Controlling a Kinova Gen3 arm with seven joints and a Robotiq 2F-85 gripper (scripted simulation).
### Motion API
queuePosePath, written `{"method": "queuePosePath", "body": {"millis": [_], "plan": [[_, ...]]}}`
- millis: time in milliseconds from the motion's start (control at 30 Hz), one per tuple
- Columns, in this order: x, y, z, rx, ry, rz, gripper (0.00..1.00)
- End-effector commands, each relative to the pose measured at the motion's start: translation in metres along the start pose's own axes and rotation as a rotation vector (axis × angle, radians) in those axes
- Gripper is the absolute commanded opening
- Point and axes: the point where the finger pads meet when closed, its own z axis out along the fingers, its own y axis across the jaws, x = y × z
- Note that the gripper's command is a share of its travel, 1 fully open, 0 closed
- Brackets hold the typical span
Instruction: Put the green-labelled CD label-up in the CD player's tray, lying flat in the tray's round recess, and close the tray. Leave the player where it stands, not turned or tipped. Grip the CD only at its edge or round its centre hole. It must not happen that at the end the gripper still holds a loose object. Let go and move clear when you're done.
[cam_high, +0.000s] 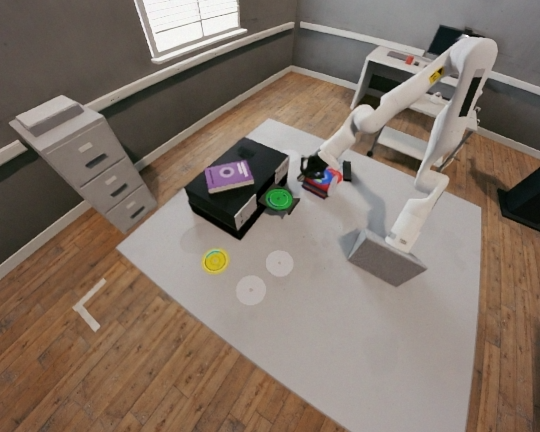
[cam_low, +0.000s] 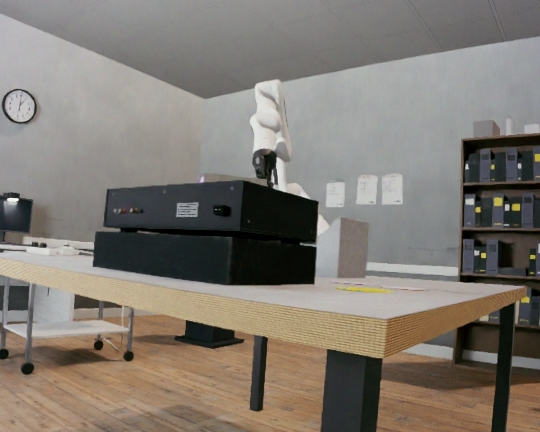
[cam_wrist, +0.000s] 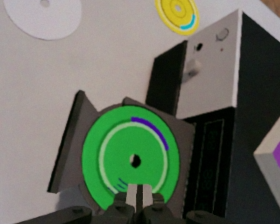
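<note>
On the left of the view from above, the CD player (cam_high: 239, 196) (cam_low: 175, 210) (cam_wrist: 210, 65) stands on the tabletop (cam_high: 390, 330) (cam_low: 320, 300) (cam_wrist: 65, 70) with its tray (cam_high: 291, 207) (cam_wrist: 185, 150) out. Next along, the green-labelled CD (cam_high: 278, 201) (cam_wrist: 112, 135) lies label-up in that tray and looks flat, though whether it sits fully in the recess I can't say for certain. To its right, the fingers (cam_high: 301, 176) (cam_low: 270, 181) are closed, with nothing between them. Loading seems finished; closing is the step in hand. The next move likely calls for setting the shut fingertips against the tray's front and pushing it straight in, gently, so the player neither turns nor tips.
</note>
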Motion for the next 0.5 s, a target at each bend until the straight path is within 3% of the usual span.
{"method": "queuePosePath", "body": {"millis": [0, 467], "plan": [[0.0076, -0.0040, 0.0002, -0.012, -0.013, 0.034, 0.10], [0.0150, -0.0125, 0.0034, -0.068, -0.050, 0.291, 0.10]]}}
